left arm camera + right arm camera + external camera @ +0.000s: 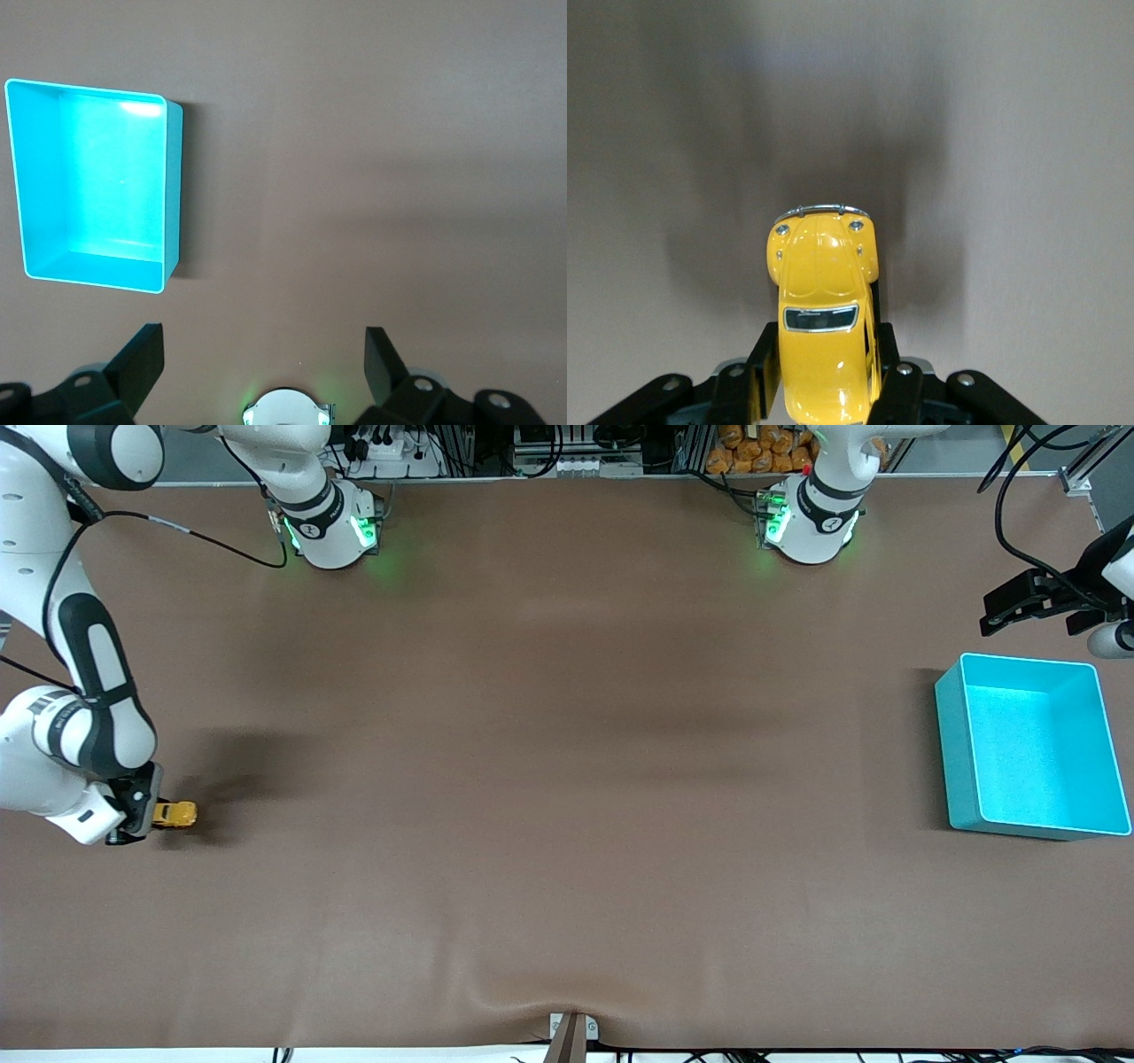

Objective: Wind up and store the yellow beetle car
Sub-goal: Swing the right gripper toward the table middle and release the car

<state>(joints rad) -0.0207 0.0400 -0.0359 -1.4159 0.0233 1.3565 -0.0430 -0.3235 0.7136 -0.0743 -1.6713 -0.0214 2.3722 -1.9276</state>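
The yellow beetle car [174, 814] is at the right arm's end of the table, low at the brown mat. My right gripper [152, 815] is shut on its body. In the right wrist view the car [824, 310] sits between the black fingers [760, 372], its chrome bumper pointing away from the wrist. The teal bin [1030, 746] stands empty at the left arm's end of the table. My left gripper [1028, 602] is open and empty, up in the air over the table edge by the bin. The left wrist view shows the bin [93, 186] and the spread fingers [140, 363].
The brown mat [567, 779] covers the whole table. A small bracket [571, 1032] sits at the table edge nearest the front camera. Both arm bases [332, 527] stand along the edge farthest from it.
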